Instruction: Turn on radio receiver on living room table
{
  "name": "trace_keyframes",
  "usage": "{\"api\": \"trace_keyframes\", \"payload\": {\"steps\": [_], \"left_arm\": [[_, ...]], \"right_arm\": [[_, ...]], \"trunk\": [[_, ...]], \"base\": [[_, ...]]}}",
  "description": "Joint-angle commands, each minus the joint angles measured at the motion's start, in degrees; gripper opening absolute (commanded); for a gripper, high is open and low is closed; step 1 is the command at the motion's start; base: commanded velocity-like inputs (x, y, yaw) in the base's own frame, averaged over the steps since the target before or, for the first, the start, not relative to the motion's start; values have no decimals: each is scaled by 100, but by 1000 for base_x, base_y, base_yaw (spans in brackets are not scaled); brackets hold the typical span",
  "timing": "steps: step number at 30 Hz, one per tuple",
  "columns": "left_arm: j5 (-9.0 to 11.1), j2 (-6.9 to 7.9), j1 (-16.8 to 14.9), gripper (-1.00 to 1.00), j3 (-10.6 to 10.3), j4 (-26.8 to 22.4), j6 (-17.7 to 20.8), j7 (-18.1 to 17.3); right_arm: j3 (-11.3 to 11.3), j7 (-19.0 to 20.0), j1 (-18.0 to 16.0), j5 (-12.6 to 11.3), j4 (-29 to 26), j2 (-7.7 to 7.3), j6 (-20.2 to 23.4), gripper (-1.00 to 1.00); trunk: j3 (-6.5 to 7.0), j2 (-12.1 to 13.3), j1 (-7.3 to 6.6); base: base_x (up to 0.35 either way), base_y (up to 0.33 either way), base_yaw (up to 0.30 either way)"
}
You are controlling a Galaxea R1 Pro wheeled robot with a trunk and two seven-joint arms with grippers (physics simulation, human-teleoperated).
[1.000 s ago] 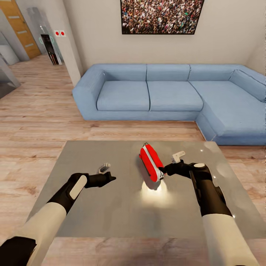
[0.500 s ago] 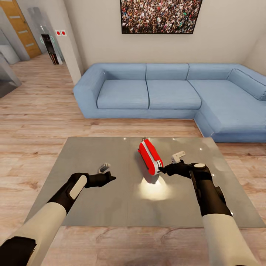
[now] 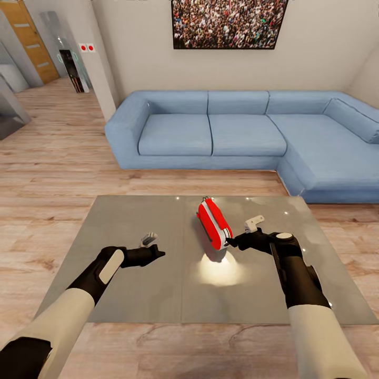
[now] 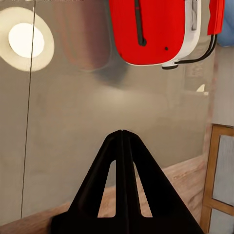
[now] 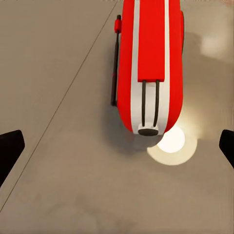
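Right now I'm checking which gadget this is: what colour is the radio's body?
Glossy red, with white-and-grey bands; the radio receiver shows best in the right wrist view.

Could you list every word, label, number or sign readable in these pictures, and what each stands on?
None can be read.
The radio receiver shows no lettering on its red shell in any view.
The two red wall signs are too small to read.
The framed picture shows a crowd, no text.

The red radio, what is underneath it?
The radio sits on the table, a glossy grey top. Beside the radio a round lamp reflection glows on it. The patch right under the radio is covered, so it cannot be seen.
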Motion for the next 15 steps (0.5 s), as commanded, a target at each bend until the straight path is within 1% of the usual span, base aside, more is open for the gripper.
{"api": "trace_keyframes", "payload": {"steps": [1, 11, 15], "left_arm": [[-2, 0, 0, -100, 0, 0, -1, 1], [-4, 0, 0, -100, -10, 0, -5, 2], [-4, 0, 0, -100, -101, 0, -8, 3]], "right_arm": [[-3, -4, 0, 0, 0, 1, -4, 100], [-21, -21, 0, 7, -3, -7, -11, 100], [-24, -20, 0, 8, -3, -13, -11, 100]], "trunk": [[7, 0, 0], [93, 0, 0], [129, 0, 0]], "base": [[0, 0, 0], [0, 0, 0], [0, 0, 0]]}}
